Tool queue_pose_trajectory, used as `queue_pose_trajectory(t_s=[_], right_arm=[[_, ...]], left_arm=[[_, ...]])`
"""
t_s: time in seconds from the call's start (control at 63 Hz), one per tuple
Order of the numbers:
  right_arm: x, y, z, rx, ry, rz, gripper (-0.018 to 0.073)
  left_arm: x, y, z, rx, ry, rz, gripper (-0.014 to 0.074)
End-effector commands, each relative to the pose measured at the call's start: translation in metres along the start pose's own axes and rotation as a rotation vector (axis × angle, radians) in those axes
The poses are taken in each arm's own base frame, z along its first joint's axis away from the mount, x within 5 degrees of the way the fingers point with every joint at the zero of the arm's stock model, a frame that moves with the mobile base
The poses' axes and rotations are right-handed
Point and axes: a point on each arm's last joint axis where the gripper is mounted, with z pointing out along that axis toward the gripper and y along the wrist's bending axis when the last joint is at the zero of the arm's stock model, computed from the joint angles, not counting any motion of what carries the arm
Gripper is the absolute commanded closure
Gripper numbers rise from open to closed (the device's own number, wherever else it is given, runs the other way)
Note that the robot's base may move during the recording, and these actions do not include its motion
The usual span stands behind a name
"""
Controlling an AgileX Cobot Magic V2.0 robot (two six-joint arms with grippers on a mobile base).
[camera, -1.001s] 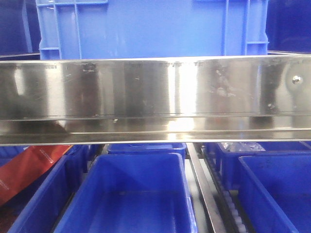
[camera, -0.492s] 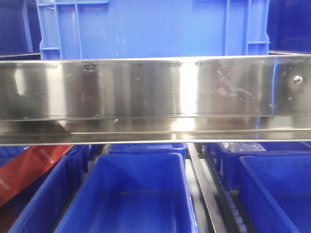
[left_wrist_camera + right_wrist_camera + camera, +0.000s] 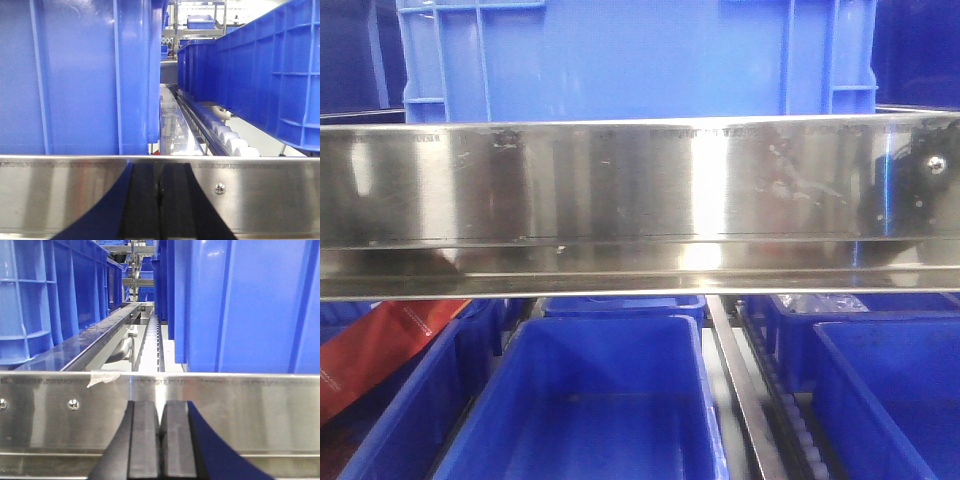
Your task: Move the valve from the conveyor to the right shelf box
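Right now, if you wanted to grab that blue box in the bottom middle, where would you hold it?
Probably its right wall, pinched over the rim of the blue box, one finger inside. Come from the front, below the steel rail, which seems to cross above it. The top is open, and the walls are thin.

Right tool [image 3: 160,440] pads pressed together before steel rail [image 3: 240,410]; blue crates [image 3: 250,305] behind.

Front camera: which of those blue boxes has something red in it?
The lower-left box, below the steel rail: a red packet sticks out. The middle box looks empty.
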Motion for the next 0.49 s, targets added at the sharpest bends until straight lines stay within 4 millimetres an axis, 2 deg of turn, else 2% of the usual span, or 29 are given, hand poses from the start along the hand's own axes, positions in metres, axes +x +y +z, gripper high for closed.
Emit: queue_pose_trajectory(t_s=[0.0, 0.476], right_arm=[[-0.0020, -0.0006, -0.0002, 0.008, -0.027, -0.010, 0.0715], [-0.0020, -0.0006, -0.0002, 0.008, -0.027, -0.010, 0.0715]], left_arm=[[-0.0029, 0.0002, -0.0005, -0.004, -0.028, -0.006, 0.0707], [-0.0029, 0.0002, -0.0005, -0.004, -0.028, -0.006, 0.0707]])
